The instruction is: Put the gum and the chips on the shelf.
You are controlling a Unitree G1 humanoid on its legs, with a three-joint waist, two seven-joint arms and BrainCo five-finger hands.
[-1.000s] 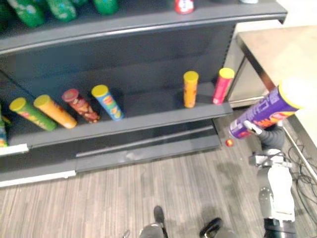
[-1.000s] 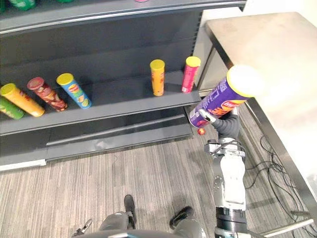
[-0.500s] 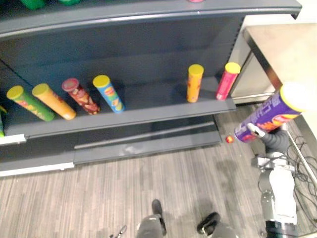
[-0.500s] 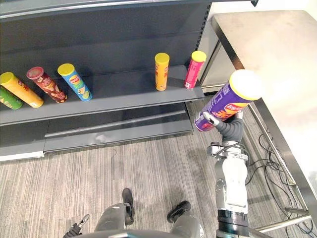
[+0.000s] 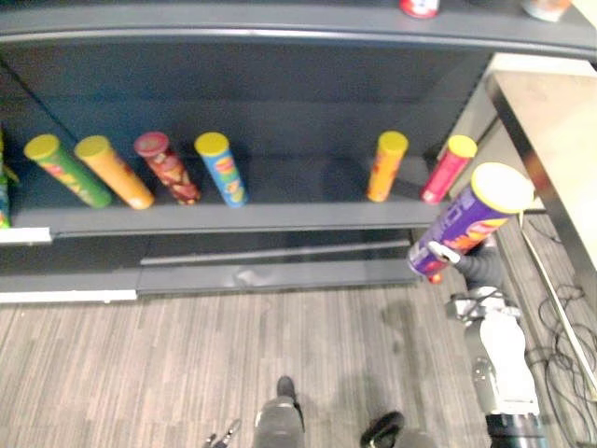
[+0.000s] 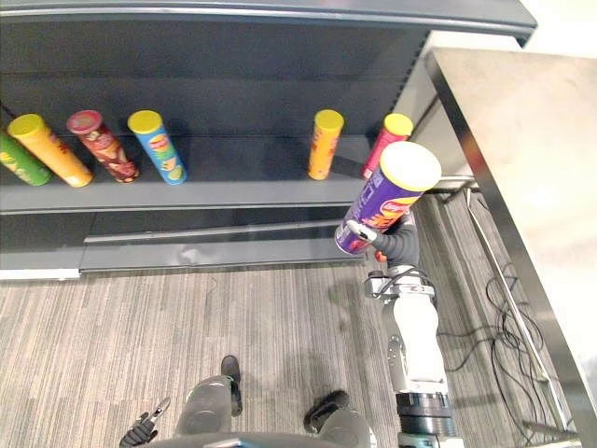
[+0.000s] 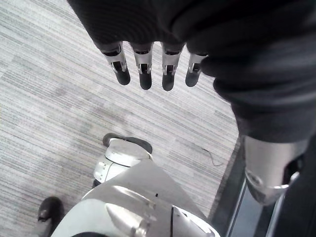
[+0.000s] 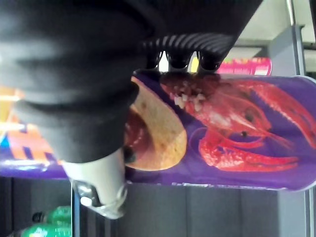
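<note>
the purple chips can [image 6: 381, 203] is in the right hand [image 6: 394, 245], whose fingers and thumb are curled round its lower half, as the right wrist view shows. the can is tilted: its long axis runs from its base, low and to the left towards the shelf, up to its yellow lid, high and to the right. it is held in the air above the grey striped floor [image 5: 187, 373], just in front of the right end of the dark grey shelf [image 5: 280, 217] and not on it. on that shelf are a green can [image 5: 65, 170], an orange can [image 5: 114, 172], a red can [image 5: 168, 168] and a blue can [image 5: 222, 169] at the left, and a second orange can [image 5: 386, 166] and a pink can [image 5: 448, 169] at the right. a steel table [image 6: 522, 140] is to the right of the shelf. the left hand [image 7: 144, 59] hangs over the floor, fingers straight and holding nothing.
</note>
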